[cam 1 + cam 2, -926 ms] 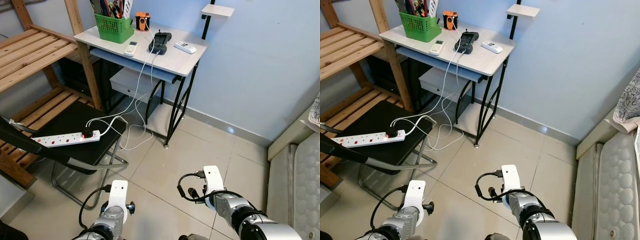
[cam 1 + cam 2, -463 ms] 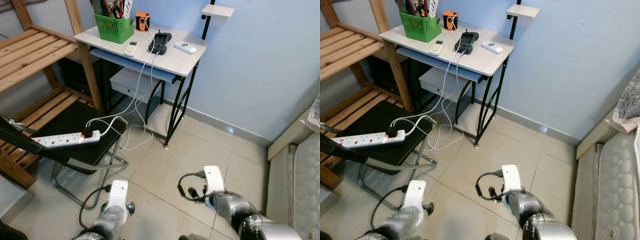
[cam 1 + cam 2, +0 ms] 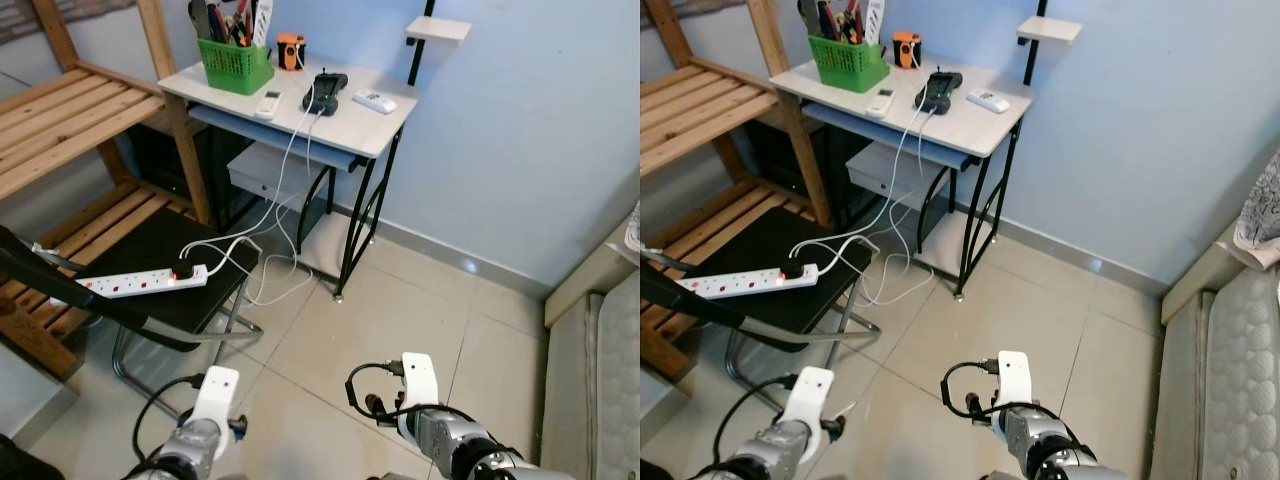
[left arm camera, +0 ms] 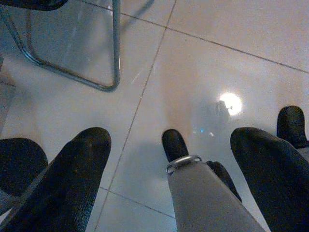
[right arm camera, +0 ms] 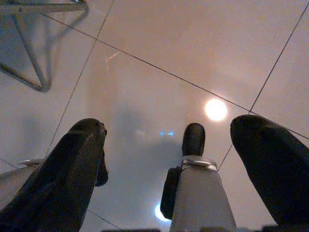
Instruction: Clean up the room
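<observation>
Cleanup not visibly begun: both grippers empty, low over the floor.

The left gripper (image 4: 166, 169) and right gripper (image 5: 166, 164) hang with fingers apart, holding nothing. Clutter remains: the power strip (image 3: 140, 284) lies on the black chair (image 3: 150, 240), long axis running left-right, its cable end toward the desk (image 3: 340, 120), where remotes (image 3: 374, 101) lie loose.

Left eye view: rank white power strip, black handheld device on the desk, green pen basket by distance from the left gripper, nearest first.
From the left gripper, low at the frame's bottom:
1. White power strip, on the black chair seat, to the left.
2. Black handheld device, mid desk, cables plugged in.
3. Green pen basket, desk's back left corner.
</observation>
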Available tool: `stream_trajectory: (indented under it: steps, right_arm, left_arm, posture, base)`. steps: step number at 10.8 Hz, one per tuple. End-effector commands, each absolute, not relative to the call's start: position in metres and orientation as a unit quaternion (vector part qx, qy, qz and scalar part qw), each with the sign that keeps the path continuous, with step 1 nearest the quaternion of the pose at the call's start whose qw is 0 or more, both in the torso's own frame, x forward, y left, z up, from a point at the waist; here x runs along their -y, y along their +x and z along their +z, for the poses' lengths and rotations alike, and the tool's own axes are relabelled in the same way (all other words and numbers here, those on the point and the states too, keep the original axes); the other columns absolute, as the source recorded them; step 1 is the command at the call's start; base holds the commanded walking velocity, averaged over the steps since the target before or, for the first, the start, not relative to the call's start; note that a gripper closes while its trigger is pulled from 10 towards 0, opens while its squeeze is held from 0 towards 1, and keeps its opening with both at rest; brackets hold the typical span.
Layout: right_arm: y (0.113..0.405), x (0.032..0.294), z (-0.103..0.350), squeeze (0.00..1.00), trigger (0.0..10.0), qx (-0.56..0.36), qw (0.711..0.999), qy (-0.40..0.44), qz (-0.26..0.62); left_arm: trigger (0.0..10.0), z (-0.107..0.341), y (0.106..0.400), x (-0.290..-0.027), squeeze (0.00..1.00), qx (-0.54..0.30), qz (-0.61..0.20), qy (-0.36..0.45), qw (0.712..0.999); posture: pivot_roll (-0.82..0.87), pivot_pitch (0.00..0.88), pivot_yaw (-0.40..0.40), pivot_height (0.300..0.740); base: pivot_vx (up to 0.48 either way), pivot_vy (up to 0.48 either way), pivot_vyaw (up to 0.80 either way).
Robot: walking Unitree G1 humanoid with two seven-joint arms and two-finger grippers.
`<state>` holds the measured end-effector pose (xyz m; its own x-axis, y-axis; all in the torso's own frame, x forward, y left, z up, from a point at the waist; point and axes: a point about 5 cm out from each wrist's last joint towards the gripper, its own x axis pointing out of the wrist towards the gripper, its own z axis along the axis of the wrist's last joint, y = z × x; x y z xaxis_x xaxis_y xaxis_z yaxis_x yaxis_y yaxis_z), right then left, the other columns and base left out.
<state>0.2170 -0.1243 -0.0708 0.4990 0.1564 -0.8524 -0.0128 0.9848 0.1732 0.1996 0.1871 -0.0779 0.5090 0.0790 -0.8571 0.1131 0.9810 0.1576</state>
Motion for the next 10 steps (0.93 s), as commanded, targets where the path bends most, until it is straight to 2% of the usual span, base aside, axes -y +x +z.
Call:
stream_trajectory:
  steps: [1, 2, 3, 5, 7, 9, 10]
  right_arm:
    - [0.222, 0.127, -0.068, 0.0, 10.0, -0.485, 0.871, 0.064, 0.043]
    - [0.232, 0.131, -0.061, 0.0, 10.0, -0.452, 0.889, 0.056, 0.041]
    - [0.267, 0.133, -0.034, 0.0, 10.0, -0.363, 0.928, 0.067, 0.047]
    - [0.3, 0.141, 0.005, 0.0, 10.0, -0.237, 0.965, 0.097, 0.052]
    - [0.296, 0.144, 0.031, 0.0, 10.0, -0.138, 0.984, 0.1, 0.057]
    - [0.269, 0.161, 0.061, 0.0, 10.0, -0.032, 0.996, 0.08, 0.022]
    - [0.262, 0.163, 0.07, 0.0, 10.0, -0.01, 0.997, 0.074, 0.033]
  left_arm:
    - [10.0, -0.073, 0.209, -0.186, 0.0, -0.478, -0.018, 0.099, 0.873]
    - [10.0, -0.058, 0.233, -0.18, 0.0, -0.425, -0.039, 0.111, 0.898]
    - [10.0, -0.018, 0.283, -0.171, 0.0, -0.31, -0.052, 0.094, 0.945]
    - [10.0, 0.03, 0.319, -0.158, 0.0, -0.193, -0.083, 0.083, 0.974]
    - [10.0, 0.054, 0.309, -0.16, 0.0, -0.118, -0.07, 0.084, 0.987]
    - [10.0, 0.095, 0.296, -0.153, 0.0, -0.023, -0.094, 0.08, 0.992]
    - [10.0, 0.109, 0.29, -0.151, 0.0, 0.001, -0.106, 0.075, 0.992]
  posture:
    - [0.05, 0.0, -0.033, 0.735]
    - [0.05, 0.0, -0.027, 0.735]
    - [0.03, 0.0, -0.016, 0.735]
    - [0.04, 0.0, -0.023, 0.735]
    - [0.04, 0.0, -0.036, 0.735]
    - [0.02, 0.0, -0.058, 0.735]
    - [0.02, 0.0, -0.055, 0.735]
  base:
    - [0.0, 0.0, 0.0]
    - [0.0, 0.0, 0.0]
    - [0.0, 0.0, 0.0]
    - [0.0, 0.0, 0.0]
    - [0.0, 0.0, 0.0]
    - [0.0, 0.0, 0.0]
    - [0.0, 0.0, 0.0]
